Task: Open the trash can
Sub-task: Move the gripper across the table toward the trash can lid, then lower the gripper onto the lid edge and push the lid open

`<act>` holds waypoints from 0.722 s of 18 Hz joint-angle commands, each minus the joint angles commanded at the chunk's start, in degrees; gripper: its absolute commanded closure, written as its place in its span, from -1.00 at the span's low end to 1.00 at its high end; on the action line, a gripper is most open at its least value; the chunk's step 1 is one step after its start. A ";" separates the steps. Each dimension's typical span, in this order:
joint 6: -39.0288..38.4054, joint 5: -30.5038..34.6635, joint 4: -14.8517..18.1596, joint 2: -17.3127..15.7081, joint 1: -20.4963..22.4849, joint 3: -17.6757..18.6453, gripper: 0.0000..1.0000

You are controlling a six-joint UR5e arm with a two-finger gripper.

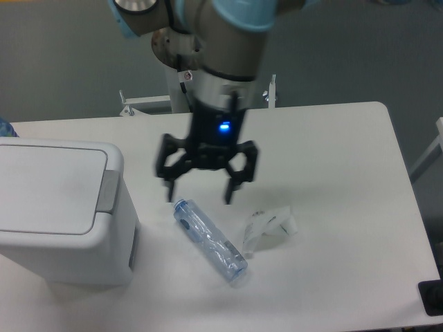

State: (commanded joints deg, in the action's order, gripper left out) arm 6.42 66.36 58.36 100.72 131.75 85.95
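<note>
Here the camera looks down on a white table [332, 138]. The trash can [59, 214] stands at the table's left edge, toward the near corner, with its flat lid [45, 190] lying closed and the grey push tab [106, 191] on the lid's right side. The gripper [199, 195] hangs over the middle of the table, pointing down, its two fingers [231, 187] spread wide with nothing between them; a blue light glows on its body. It is off to the right of the trash can and apart from it, and slightly blurred. Just below the gripper a clear bottle [208, 239] lies on its side, slanting from its cap near the trash can down toward the near edge. Beside the bottle's lower end, to the right, lies a crumpled clear wrapper [268, 228]. The arm's base post [181, 69] rises behind the table's far edge.
</note>
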 joint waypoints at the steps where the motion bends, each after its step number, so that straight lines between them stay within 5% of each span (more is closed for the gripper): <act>1: -0.35 -0.09 0.00 0.00 0.00 -0.08 -1.00; 13: -0.27 1.67 -0.44 -1.75 -1.32 2.99 -1.00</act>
State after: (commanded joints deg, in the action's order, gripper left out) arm 6.15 68.03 57.92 98.97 130.43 88.94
